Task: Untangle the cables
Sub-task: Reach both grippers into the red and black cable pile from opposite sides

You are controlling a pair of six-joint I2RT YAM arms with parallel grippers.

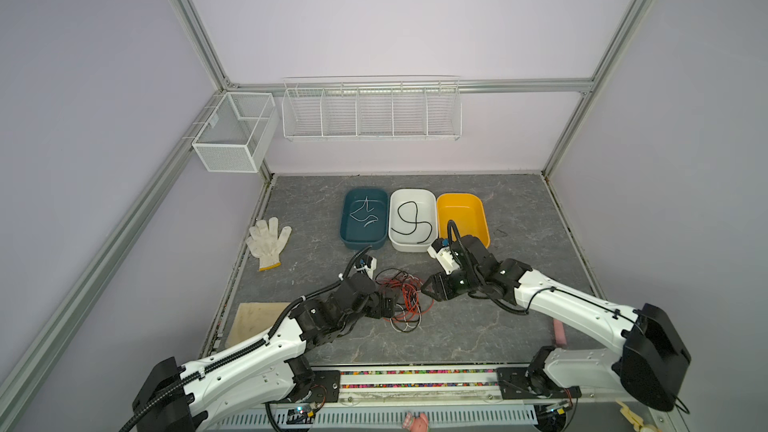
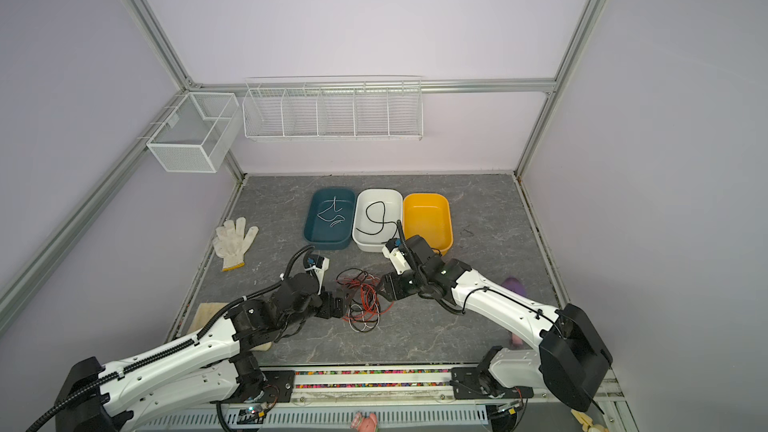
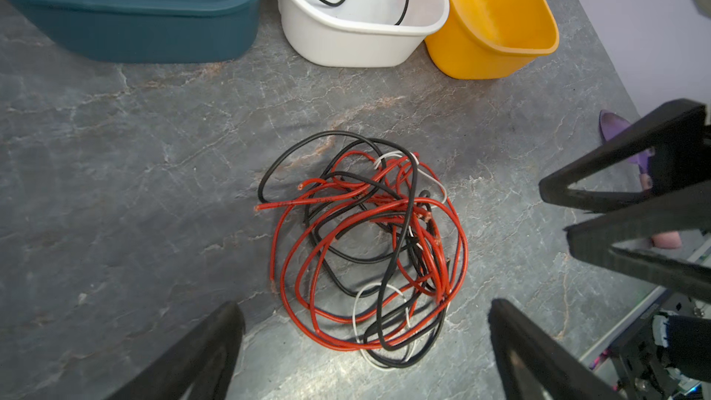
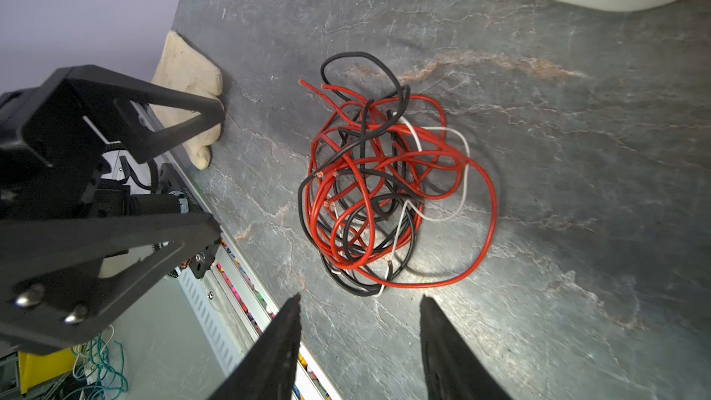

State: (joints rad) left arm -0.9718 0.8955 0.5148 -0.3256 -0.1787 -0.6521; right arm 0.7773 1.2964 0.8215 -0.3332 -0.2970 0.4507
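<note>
Three tubs (image 1: 361,245), one tangle of cables (image 1: 405,299), one glove (image 1: 267,241), two wire baskets (image 1: 372,118), two tools (image 3: 363,303) (image 4: 360,297)

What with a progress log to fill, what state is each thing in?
cable tangle: knotted, on the table, ungripped.
teal bin: holds white cables.
white bin: holds one black cable.
yellow bin: empty.
left gripper: open, beside the tangle.
right gripper: open, holding nothing.
</note>
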